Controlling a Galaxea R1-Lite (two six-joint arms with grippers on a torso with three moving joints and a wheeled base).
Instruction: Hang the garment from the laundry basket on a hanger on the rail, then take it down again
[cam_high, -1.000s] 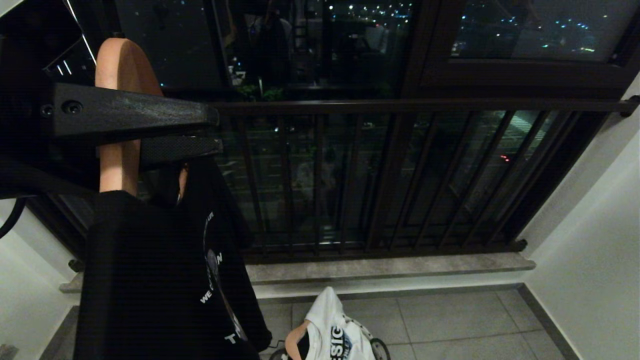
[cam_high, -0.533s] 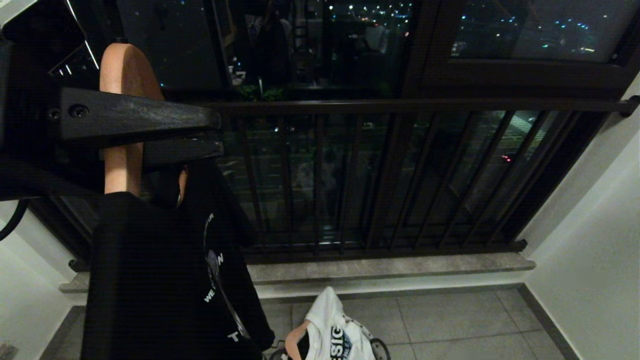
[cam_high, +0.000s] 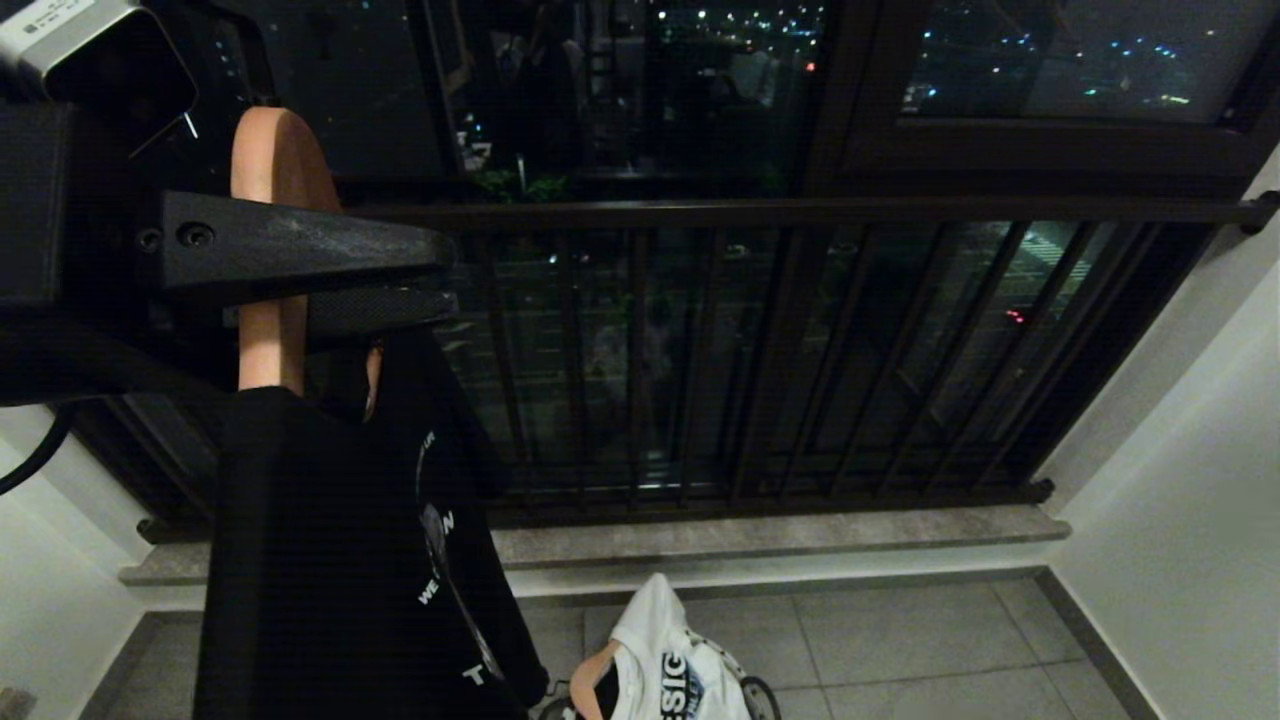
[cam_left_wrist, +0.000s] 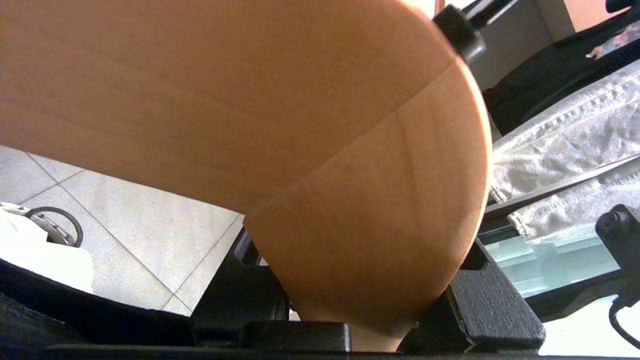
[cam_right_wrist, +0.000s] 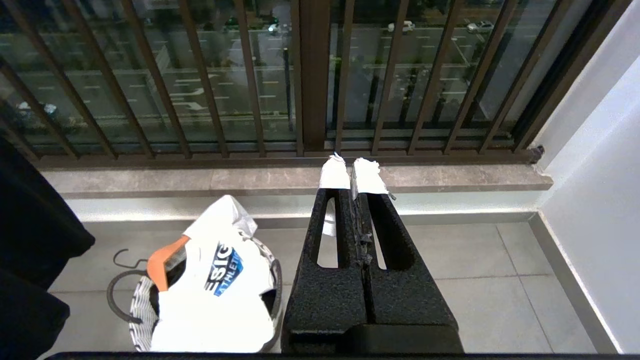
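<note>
My left gripper (cam_high: 445, 275) is raised at the left, level with the dark rail (cam_high: 800, 211), and is shut on a wooden hanger (cam_high: 270, 160). A black printed garment (cam_high: 320, 560) hangs from that hanger. In the left wrist view the hanger's wood (cam_left_wrist: 300, 125) fills the space between the black fingers (cam_left_wrist: 495, 310). The laundry basket (cam_high: 755, 690) stands on the floor tiles below. A white shirt (cam_right_wrist: 215, 290) and an orange hanger (cam_right_wrist: 162, 260) lie in it. My right gripper (cam_right_wrist: 350, 172) is parked low, shut and holding nothing.
Vertical railing bars (cam_high: 640, 360) and dark window glass stand behind the rail, above a stone ledge (cam_high: 780, 535). A white wall (cam_high: 1180, 520) closes in the right side. Grey floor tiles (cam_high: 920, 650) lie to the right of the basket.
My left gripper, with the hanger and the black garment, has drifted a little to the right in the head view. The basket and the railing have stayed in place.
</note>
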